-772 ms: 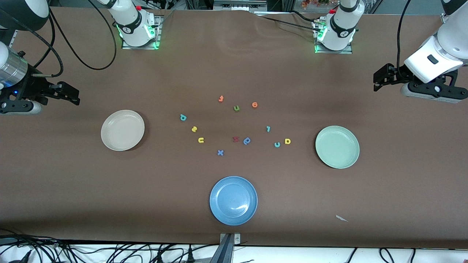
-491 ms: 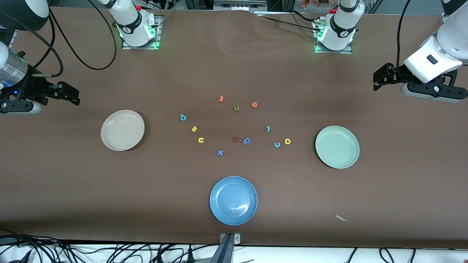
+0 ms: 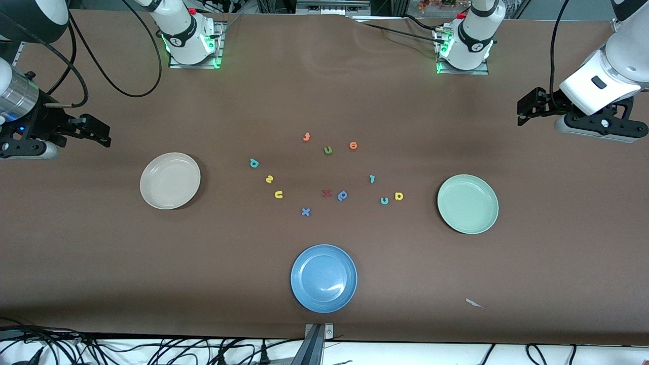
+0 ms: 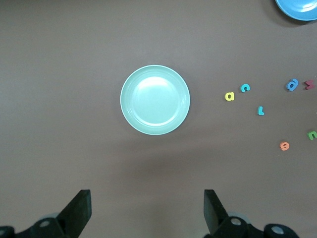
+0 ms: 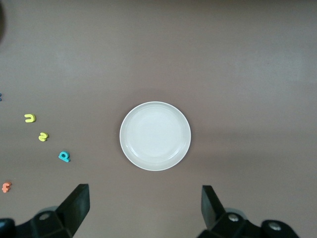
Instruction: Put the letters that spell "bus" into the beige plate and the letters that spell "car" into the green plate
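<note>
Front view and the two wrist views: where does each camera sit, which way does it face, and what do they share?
Front view: high across the table, facing both bases; shows the beige plate, green plate, blue plate, scattered letters, left tool and right tool, both open.
Left wrist view: on the left arm, looking down on the green plate; its own open fingers show.
Right wrist view: on the right arm, looking down on the beige plate; own fingers show.
Shared: the orange "f" appears in the front and right wrist views.

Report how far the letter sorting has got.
Nothing is done: the beige plate and green plate hold no letters. Nothing is in hand; the left hand and right hand wait open. All twelve letters, like the teal b, remain on the table.
</note>
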You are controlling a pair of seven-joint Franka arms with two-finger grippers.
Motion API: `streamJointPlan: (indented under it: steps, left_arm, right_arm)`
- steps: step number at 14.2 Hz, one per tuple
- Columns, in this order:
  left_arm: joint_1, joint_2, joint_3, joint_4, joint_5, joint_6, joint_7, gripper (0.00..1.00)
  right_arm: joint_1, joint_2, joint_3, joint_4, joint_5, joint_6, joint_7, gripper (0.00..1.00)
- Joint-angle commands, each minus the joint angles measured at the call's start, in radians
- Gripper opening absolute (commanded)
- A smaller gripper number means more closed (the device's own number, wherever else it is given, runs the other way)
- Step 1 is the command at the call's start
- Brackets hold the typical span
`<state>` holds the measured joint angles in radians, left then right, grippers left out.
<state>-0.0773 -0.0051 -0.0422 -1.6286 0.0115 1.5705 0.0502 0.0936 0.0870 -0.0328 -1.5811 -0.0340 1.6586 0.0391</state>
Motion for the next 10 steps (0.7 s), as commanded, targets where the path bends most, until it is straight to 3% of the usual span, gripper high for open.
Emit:
streamJointPlan:
  steps: [1, 10]
  left_arm:
    - [-0.004, 0.010, -0.005, 0.026, 0.030, -0.021, 0.007, 1.00]
    - [0.002, 0.010, -0.005, 0.027, 0.022, -0.021, 0.010, 1.00]
  right_arm:
    - [-0.003, 0.004, 0.002, 0.006, 0.020, 0.006, -0.008, 1.00]
    - [-0.003, 0.004, 0.002, 0.000, 0.020, 0.012, -0.004, 1.00]
